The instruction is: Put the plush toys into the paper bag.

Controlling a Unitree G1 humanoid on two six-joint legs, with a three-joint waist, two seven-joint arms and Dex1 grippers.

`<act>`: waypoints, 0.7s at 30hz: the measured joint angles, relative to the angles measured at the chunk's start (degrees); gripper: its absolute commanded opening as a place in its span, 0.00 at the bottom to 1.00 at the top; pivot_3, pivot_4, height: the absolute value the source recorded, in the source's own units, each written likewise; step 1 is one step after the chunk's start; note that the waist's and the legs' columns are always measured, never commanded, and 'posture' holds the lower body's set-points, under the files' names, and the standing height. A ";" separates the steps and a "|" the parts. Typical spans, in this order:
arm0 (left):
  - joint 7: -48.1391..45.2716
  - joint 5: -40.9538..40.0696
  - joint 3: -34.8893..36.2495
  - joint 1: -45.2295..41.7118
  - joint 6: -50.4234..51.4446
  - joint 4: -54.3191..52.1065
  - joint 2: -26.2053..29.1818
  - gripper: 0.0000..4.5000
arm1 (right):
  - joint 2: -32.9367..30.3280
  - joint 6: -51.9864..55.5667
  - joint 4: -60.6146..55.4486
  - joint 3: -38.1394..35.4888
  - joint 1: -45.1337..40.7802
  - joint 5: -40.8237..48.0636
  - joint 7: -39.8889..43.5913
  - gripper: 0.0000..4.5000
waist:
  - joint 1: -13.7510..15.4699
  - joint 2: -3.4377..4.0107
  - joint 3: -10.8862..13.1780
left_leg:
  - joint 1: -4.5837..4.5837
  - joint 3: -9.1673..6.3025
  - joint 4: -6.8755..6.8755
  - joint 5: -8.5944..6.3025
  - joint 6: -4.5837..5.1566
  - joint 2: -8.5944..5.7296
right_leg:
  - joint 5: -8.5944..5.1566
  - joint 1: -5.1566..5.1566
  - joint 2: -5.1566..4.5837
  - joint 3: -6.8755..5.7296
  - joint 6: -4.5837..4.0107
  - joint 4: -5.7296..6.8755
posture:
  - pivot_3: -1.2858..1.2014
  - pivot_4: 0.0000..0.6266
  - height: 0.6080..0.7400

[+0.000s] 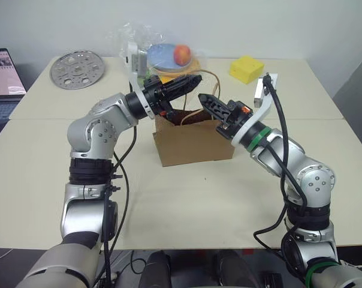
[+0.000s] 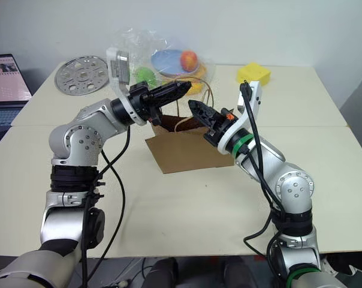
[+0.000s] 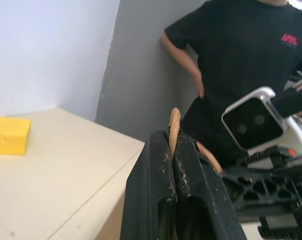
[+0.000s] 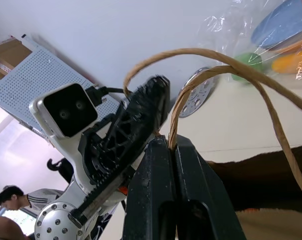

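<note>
The brown paper bag (image 1: 193, 143) is seen standing open at the middle of the bench (image 1: 181, 198), between the two arms. One twisted-paper loop handle (image 3: 174, 125) is pinched in the left pincer (image 1: 193, 81), and the other handle (image 4: 226, 70) is pinched in the right pincer (image 1: 206, 101). A yellow cheese-like block (image 1: 247, 68) is seen near the bench's far edge.

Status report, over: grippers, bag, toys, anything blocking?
Left gripper shut on one bag handle. Right gripper shut on the other handle. Paper bag upright on table, mouth between grippers. Nothing blocking.
</note>
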 measured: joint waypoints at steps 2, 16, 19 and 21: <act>0.10 0.79 -0.14 1.17 0.00 0.06 0.20 0.00 | 0.35 -0.02 0.78 0.32 0.60 -2.20 0.52 0.01 | 0.00 0.00 0.00 | 0.00 -0.01 0.00 0.00 0.00 0.00 | 0.00 -0.01 0.01 -0.01 0.00 0.02 | 0.52 0.24 1.00; -1.38 -0.61 1.45 3.40 5.07 -3.03 7.78 0.64 | -2.17 2.78 -0.02 -1.23 3.17 -0.98 3.60 0.72 | -0.03 0.00 0.00 | -0.01 0.00 -0.03 0.00 0.01 0.02 | 0.00 -0.04 0.00 0.01 0.00 0.01 | 0.52 0.24 1.00; -3.65 -0.89 3.32 5.70 6.27 -5.13 14.14 0.84 | -5.87 3.92 -1.76 -3.21 3.84 2.54 3.57 0.96 | -0.21 0.01 0.01 | 0.02 0.01 -0.11 0.00 0.01 0.02 | -0.01 -0.05 0.00 0.03 -0.01 0.00 | 0.52 0.24 1.00; -5.50 -0.88 4.25 7.41 6.19 -5.94 17.47 0.96 | -8.08 4.38 -3.20 -4.03 3.92 5.57 3.53 1.00 | -0.10 0.01 0.01 | 0.02 0.01 -0.13 0.00 0.00 0.03 | -0.02 -0.06 0.00 0.02 -0.02 0.00 | 0.52 0.24 1.00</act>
